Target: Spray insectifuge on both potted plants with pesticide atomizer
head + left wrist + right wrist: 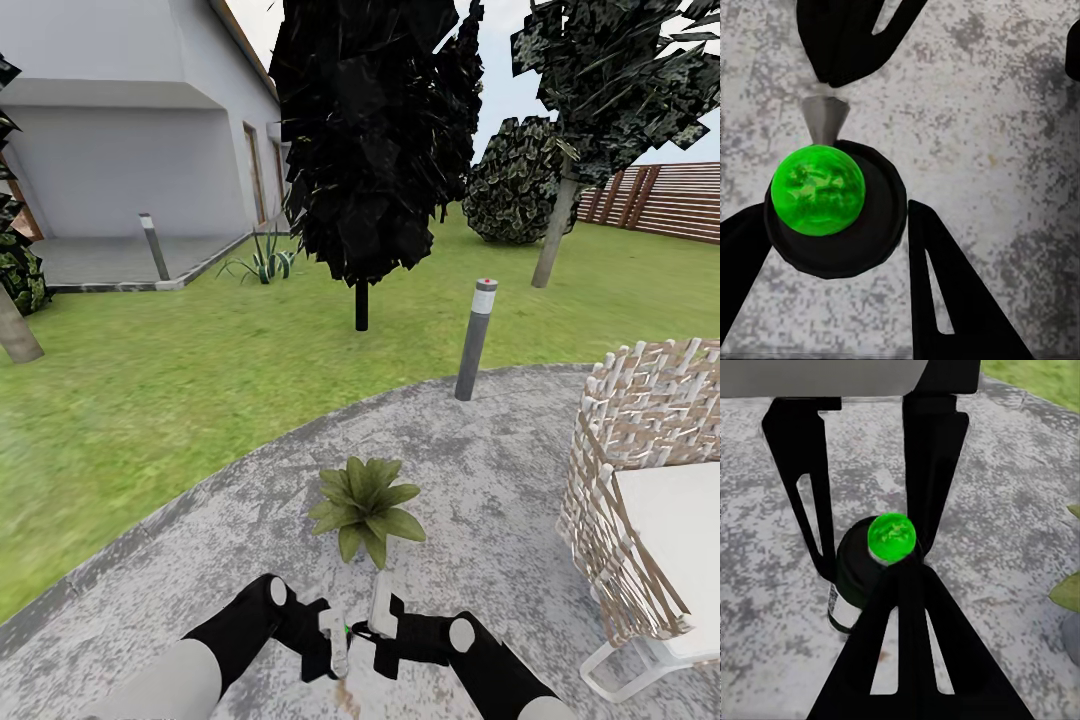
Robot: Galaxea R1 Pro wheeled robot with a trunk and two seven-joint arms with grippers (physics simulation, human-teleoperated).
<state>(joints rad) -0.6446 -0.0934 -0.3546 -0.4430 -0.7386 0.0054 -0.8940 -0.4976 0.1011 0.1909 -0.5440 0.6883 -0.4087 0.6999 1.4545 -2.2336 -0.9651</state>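
End effectors crowd the pesticide atomizer, hiding most of it.

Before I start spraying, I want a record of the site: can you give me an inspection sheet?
Surface: grey stone patio, lawn around it.
Job's things: pesticide atomizer between both grippers; one potted plant just ahead; no insectifuge seen.
Clutter: nothing seen.
Grippers: left gripper jaws clamp the atomizer; right gripper jaws shut beside its top.
Cables: nothing seen.
Surroundings: bollard lamp, wicker chair, trees, house, fence.
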